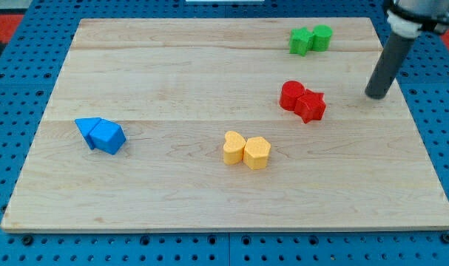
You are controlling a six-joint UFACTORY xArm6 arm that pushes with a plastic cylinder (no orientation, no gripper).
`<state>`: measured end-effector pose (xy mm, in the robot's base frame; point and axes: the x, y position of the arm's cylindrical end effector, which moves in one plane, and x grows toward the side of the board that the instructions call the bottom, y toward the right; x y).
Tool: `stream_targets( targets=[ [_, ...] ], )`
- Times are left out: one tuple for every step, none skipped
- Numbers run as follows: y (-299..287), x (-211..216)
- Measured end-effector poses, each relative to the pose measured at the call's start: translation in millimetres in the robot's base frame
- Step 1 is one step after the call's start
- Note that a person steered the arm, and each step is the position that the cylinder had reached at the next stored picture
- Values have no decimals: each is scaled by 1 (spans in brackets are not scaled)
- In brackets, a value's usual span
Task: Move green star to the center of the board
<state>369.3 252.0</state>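
Not started tbh: green star [301,41] sits top right touching green block [322,37], our tip [375,96] well apart, no gripper.

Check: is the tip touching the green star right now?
No. My tip sits on bare wood near the view's right edge, well below and right of the green star, which sits against the green cylinder.

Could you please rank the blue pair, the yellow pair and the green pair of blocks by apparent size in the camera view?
1. Blue pair and yellow pair: look alike, unranked.
2. Green pair: smallest, though it sits nearer the view's top, possibly farther away.
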Motion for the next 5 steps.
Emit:
stream_targets(
  targets=[
    [0, -61],
    [-20, -98],
    [-57, -106],
    [-134, -106],
    [-213, -106]
  ],
)
